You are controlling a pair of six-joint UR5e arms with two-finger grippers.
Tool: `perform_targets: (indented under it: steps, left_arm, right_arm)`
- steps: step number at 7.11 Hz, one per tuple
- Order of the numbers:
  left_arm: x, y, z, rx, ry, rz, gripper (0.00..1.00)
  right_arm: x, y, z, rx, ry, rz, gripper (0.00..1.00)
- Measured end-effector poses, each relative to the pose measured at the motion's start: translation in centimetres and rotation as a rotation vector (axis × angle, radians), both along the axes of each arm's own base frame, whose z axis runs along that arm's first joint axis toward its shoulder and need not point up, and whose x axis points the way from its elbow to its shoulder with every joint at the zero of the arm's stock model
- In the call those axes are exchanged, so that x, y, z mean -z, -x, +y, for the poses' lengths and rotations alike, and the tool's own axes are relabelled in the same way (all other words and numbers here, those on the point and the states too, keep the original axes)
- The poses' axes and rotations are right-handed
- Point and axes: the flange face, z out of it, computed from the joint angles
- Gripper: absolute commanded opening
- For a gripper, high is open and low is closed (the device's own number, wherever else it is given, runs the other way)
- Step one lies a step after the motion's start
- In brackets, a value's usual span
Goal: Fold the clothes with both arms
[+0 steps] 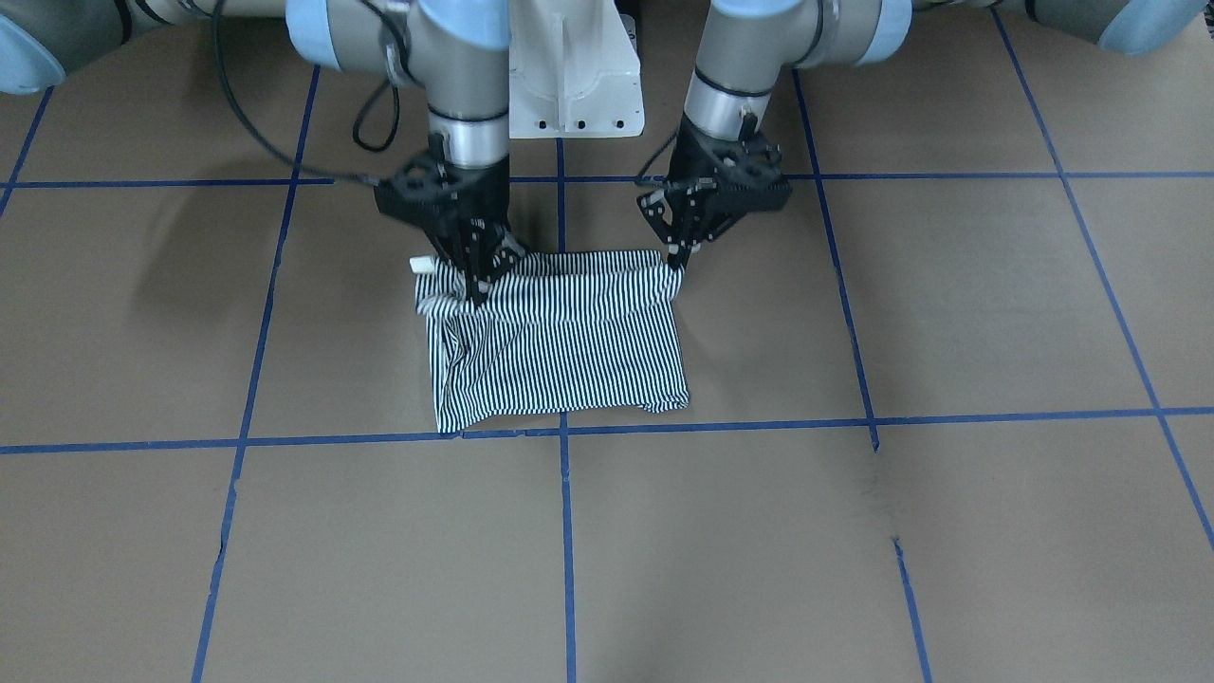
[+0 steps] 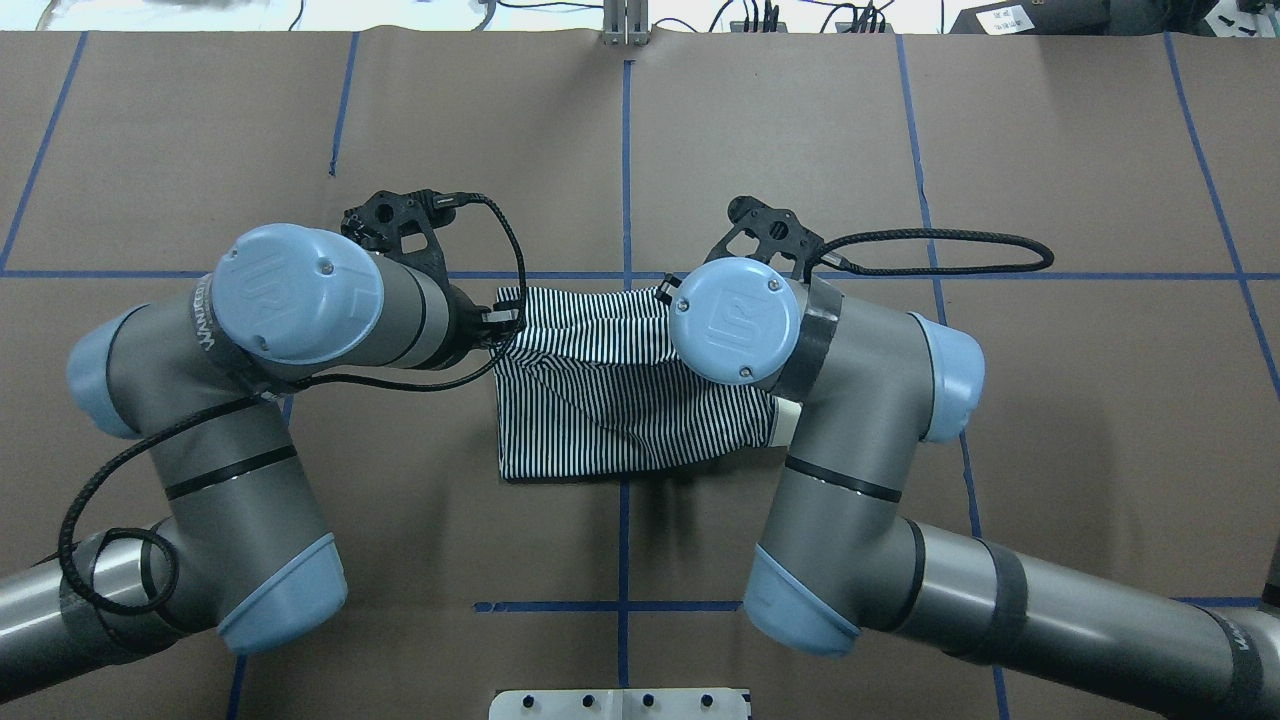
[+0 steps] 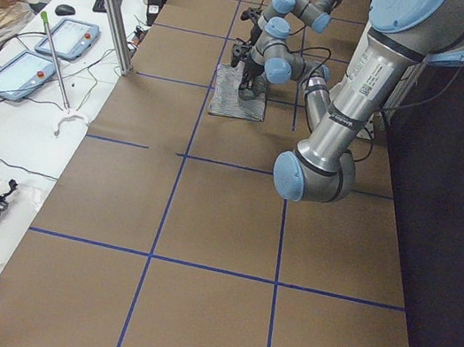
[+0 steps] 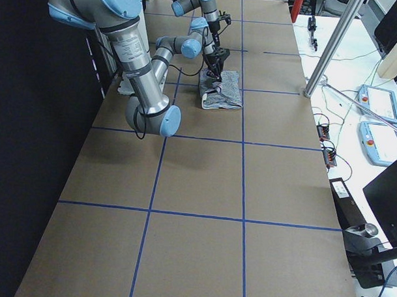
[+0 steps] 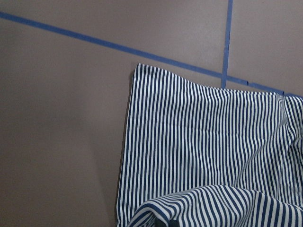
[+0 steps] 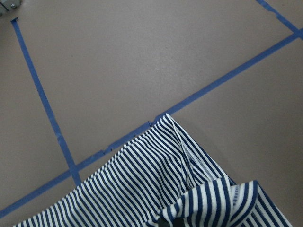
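**Both claws clamped on striped shirt at desk centre**

Item: one navy-and-white striped polo shirt [image 1: 569, 351], folded to a rough rectangle. It lies on the brown-papered desk [image 1: 854, 531] just in front of the white pedestal [image 1: 574, 90]. It straddles the centre line of the blue tape [image 1: 566, 531] grid. Its operator-side edge runs just beside a cross line of the tape. A corner of the white collar [image 1: 422, 265] shows at the right claw's side.

Left claw [image 1: 679, 258]: fingers drawn together on the shirt's robot-side corner. The left wrist view shows a bunched fold held close to the lens, with the flat layer below it.

Right claw [image 1: 474, 285]: fingers pinched into gathered fabric at the opposite robot-side corner, next to the collar. The right wrist view shows the same raised fold.

Markings: the light blue joint cap [image 2: 290, 290] on the left arm [image 2: 230, 470] carries an embossed "UR" emblem. The cap on the right arm [image 2: 850, 450] carries the same emblem. White lettering on the left arm's sleeve is unreadable. In the left side view the near arm bears a printed label [image 3: 372, 72], too small to read.
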Motion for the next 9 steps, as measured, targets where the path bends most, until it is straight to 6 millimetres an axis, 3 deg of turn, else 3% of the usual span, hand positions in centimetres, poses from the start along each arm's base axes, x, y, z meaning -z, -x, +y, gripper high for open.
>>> perform_targets:
  steps: [2, 3, 4, 6, 7, 9]
  left_arm:
    - [-2.5, -2.4, -2.5, 0.005, -0.012, -0.01, 0.0]
    - [-3.5, -3.5, -3.3, 0.002, -0.019, -0.011, 0.03]
    - [-4.0, -4.1, -3.7, 0.0, -0.022, -0.013, 0.99]
    - [-4.3, -4.0, -4.3, -0.035, -0.077, -0.035, 1.0]
    - [-4.1, -2.7, -5.2, -0.072, -0.134, -0.051, 1.0]
    - [-4.4, 1.6, -8.3, -0.184, -0.244, -0.082, 1.0]
  right_arm:
    - [-2.2, 2.6, -4.0, -0.013, -0.014, 0.013, 0.0]
    - [-2.7, 3.1, -4.8, -0.014, -0.016, 0.021, 0.29]
    - [-2.9, 3.3, -5.2, -0.006, -0.021, 0.028, 0.99]
    - [-2.6, 3.4, -5.5, 0.06, -0.075, 0.06, 1.0]
    - [-1.9, 3.4, -5.6, 0.092, -0.094, 0.059, 1.0]
    - [-0.1, 3.6, -5.1, 0.154, -0.113, 0.042, 1.0]
